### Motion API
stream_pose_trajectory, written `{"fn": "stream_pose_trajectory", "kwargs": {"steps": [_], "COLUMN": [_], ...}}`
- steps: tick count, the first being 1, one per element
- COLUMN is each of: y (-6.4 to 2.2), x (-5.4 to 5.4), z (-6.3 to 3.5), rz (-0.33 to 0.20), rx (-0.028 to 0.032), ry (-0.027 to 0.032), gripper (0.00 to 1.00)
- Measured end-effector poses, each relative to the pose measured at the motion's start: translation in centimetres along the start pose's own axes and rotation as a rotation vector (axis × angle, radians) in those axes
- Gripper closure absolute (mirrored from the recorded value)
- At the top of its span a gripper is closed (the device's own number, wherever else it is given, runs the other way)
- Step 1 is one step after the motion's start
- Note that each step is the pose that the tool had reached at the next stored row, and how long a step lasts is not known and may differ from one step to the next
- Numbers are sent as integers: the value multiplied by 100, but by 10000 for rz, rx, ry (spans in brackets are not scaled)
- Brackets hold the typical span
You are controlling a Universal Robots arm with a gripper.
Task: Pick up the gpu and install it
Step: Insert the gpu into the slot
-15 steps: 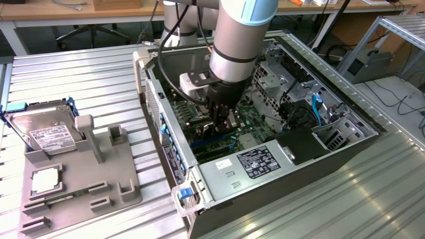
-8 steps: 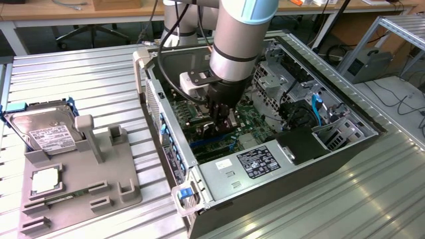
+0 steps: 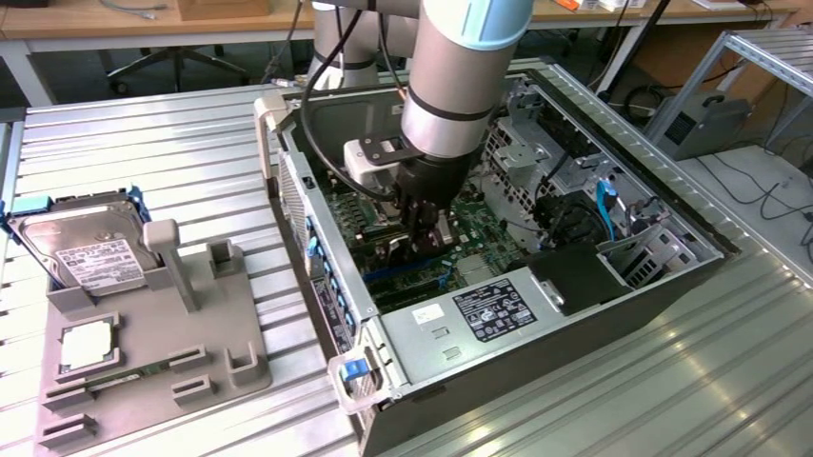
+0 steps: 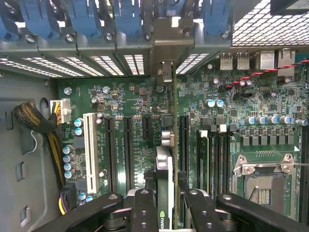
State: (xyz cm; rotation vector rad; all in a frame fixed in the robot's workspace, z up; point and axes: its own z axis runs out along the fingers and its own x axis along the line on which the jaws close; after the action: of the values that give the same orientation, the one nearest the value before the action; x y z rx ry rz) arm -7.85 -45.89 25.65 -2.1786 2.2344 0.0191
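Note:
The gpu [image 4: 164, 166] shows edge-on in the wrist view, a thin card standing upright over the green motherboard [image 4: 125, 101], in line with a black expansion slot [image 4: 184, 145]. Its silver bracket end [image 4: 166, 72] reaches toward the slotted rear wall of the case. My gripper [image 4: 167, 195] is shut on the card, with one black finger [image 4: 145, 208] on each side of it. In the exterior view my gripper [image 3: 426, 224] reaches down inside the open computer case [image 3: 318, 124], just above the board.
Blue slot clips [image 4: 120, 14] line the rear wall. A white slot [image 4: 90, 150], a cable bundle [image 4: 38, 121] and the CPU socket [image 4: 263, 181] flank the card. Outside the case, a grey holder [image 3: 190, 333] carries a hard drive [image 3: 83, 252] and a memory stick [image 3: 128, 371].

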Motion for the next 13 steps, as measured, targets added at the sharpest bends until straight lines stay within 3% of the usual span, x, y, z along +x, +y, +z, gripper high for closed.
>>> {"fn": "stream_pose_trajectory", "kwargs": {"steps": [13], "y": [1], "x": [1], "z": [35], "rz": [18], "rx": [0], "ry": [3], "gripper": [73]}}
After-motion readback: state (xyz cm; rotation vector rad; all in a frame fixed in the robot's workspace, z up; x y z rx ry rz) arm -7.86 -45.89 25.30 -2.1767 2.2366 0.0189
